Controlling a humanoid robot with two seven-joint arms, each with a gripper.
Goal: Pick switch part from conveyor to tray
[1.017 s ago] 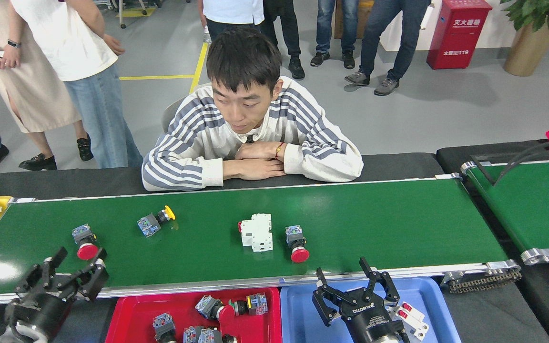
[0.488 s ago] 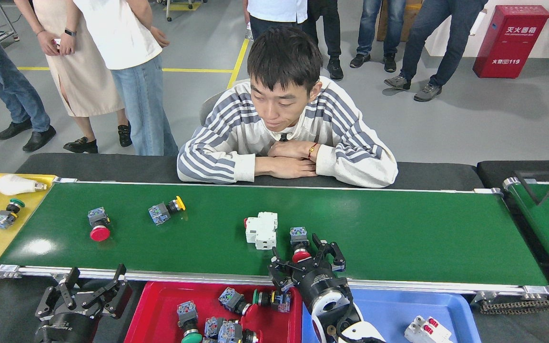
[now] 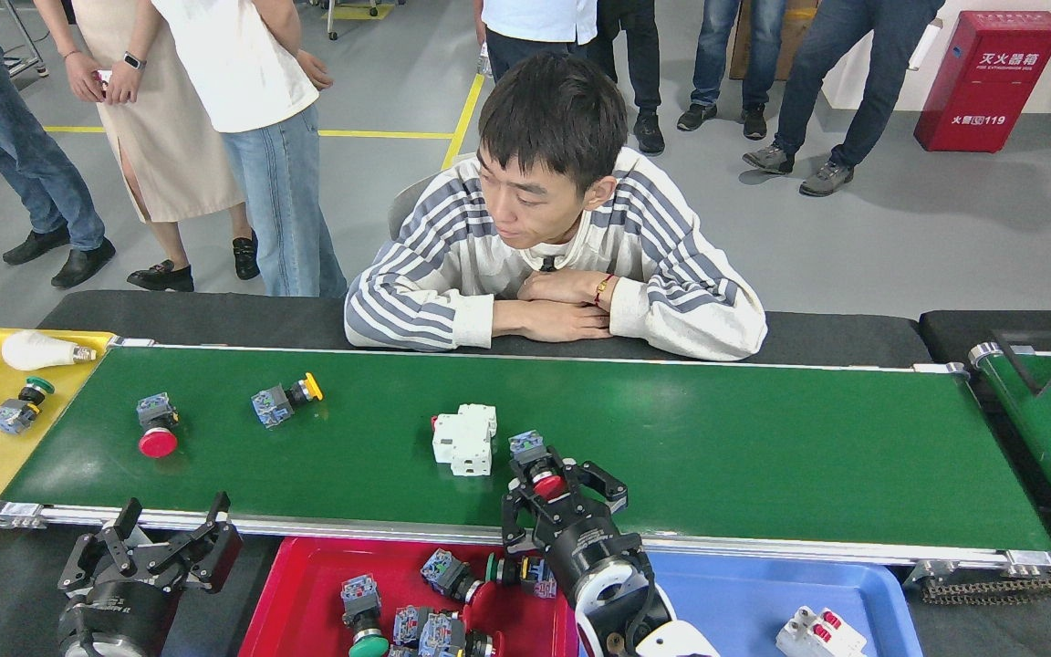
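The conveyor carries several parts. Below it are the red tray and the blue tray. The right gripper is closing its jaws on the red-capped switch. The left gripper waits open, off the belt. The white breaker is just beside the switch; if the jaws close off-centre, I think they may push it or let the round cap slip.

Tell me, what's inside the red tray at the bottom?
The red tray holds a heap of push-button switch parts with blue-grey blocks, some with green caps, some red. Its right corner is hidden behind the right gripper, and the picture's edge cuts off the bottom.
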